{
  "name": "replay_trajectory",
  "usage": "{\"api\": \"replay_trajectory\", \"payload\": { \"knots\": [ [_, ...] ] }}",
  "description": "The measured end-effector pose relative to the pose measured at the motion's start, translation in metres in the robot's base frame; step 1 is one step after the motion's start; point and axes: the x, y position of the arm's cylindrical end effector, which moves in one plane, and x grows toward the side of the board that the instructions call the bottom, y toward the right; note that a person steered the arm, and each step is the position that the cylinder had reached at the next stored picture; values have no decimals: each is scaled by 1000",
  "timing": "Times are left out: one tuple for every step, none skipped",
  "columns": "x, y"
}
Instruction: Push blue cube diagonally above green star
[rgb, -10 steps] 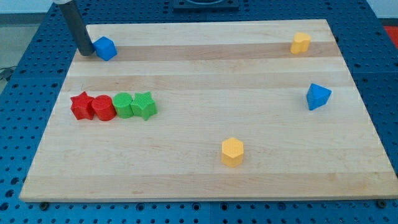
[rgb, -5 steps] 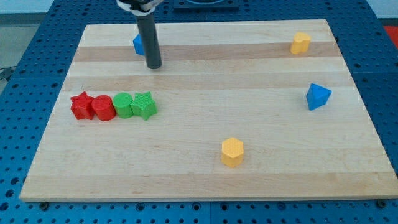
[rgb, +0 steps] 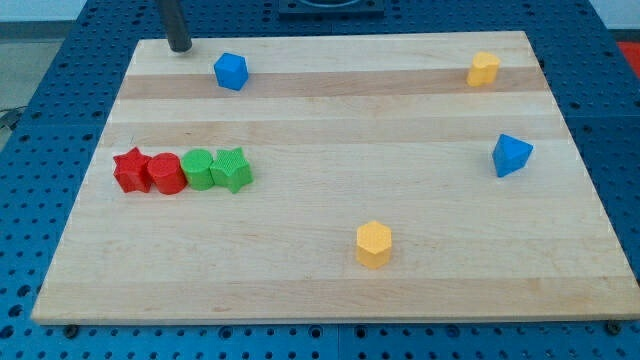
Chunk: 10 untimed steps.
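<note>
The blue cube (rgb: 231, 71) sits near the view's top left on the wooden board (rgb: 330, 280). The green star (rgb: 232, 169) lies below it at the left, the right end of a row of blocks. The cube is straight above the star, a clear gap apart. My tip (rgb: 180, 46) is at the board's top edge, up and to the left of the blue cube, not touching it.
Left of the green star stand a green cylinder (rgb: 200, 169), a red cylinder (rgb: 165, 173) and a red star (rgb: 131, 169), all touching in a row. A yellow block (rgb: 484, 69) is at top right, a blue wedge-like block (rgb: 511, 155) at right, a yellow hexagon (rgb: 374, 244) at bottom centre.
The blue cube has slid right from the left edge area to above the green star. My tip passed right with it, then swung back up left to the board's top edge.
</note>
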Motion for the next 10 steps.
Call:
{"api": "replay_trajectory", "payload": {
  "knots": [
    [0, 0],
    [17, 31],
    [40, 93],
    [58, 141],
    [76, 184],
    [85, 214],
    [61, 214],
    [58, 206],
    [49, 155],
    [49, 97]
  ]
}}
